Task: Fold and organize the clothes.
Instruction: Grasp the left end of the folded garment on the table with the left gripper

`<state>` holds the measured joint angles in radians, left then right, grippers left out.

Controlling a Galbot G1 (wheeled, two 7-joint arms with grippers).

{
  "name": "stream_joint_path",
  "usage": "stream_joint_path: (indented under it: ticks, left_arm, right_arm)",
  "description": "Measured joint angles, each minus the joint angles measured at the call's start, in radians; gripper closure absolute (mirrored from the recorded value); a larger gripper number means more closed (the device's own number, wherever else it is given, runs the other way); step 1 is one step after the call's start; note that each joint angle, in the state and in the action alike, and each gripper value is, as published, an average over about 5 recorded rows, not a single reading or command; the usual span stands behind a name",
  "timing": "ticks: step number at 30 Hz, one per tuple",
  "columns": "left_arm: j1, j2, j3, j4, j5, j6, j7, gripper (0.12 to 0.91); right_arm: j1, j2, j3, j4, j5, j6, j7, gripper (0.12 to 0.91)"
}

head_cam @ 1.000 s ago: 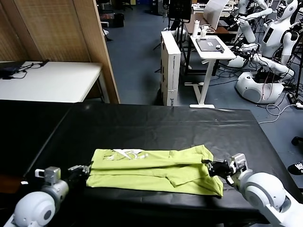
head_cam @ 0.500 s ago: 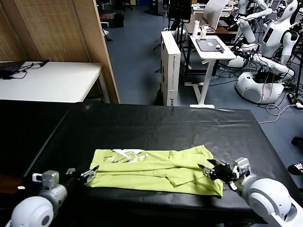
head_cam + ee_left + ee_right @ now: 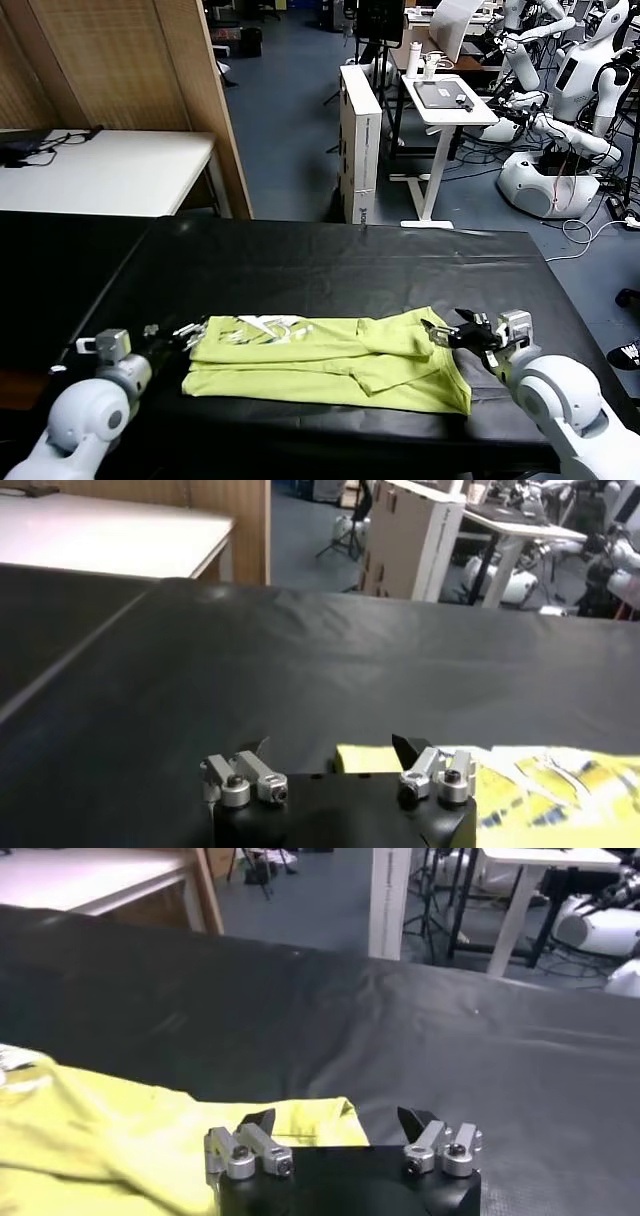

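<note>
Black sheeting covers the table (image 3: 330, 265), and near its front edge the lime T-shirt (image 3: 330, 360) is laid flat, folded lengthwise into a long band with the white print (image 3: 262, 326) facing up toward its left end. The left gripper (image 3: 185, 332) is held low at the shirt's left end, its fingers spread apart and nothing gripped; in the left wrist view the gripper (image 3: 330, 750) is seen with one fingertip (image 3: 406, 746) just at the corner of the T-shirt (image 3: 520, 790). The right gripper (image 3: 452, 332) is positioned at the shirt's right end, above the sleeve corner, its fingers likewise parted and empty; from the right wrist camera the gripper (image 3: 338, 1120) is shown over the T-shirt (image 3: 130, 1138). Farther off, a white table (image 3: 110, 170) and a wooden screen (image 3: 130, 70) are seen at the left, a tall cardboard box at the middle, and other white robots (image 3: 560, 110) at the right.
</note>
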<state>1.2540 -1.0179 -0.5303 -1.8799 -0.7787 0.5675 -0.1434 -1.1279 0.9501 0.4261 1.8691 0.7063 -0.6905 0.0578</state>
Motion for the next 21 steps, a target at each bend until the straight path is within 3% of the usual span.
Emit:
stream_joint_path:
  ticks: [4, 14, 17, 21]
  left_arm:
    - [-0.016, -0.009, 0.011, 0.026, -0.003, 0.000, 0.000, 0.123]
    - [-0.014, -0.013, 0.018, 0.041, -0.001, 0.002, 0.002, 0.156]
    - [-0.006, -0.013, 0.019, 0.031, -0.001, 0.006, 0.003, 0.249]
    - [0.004, -0.015, 0.019, 0.016, -0.001, 0.008, 0.003, 0.482]
  right_arm:
    - [0.027, 0.021, -0.015, -0.037, -0.004, 0.003, 0.000, 0.121]
    - [0.035, 0.039, -0.030, -0.062, -0.013, 0.003, -0.004, 0.352]
    - [0.035, 0.042, -0.031, -0.065, -0.016, 0.003, -0.004, 0.428]
    - [0.034, 0.045, -0.030, -0.069, -0.019, 0.006, -0.005, 0.518]
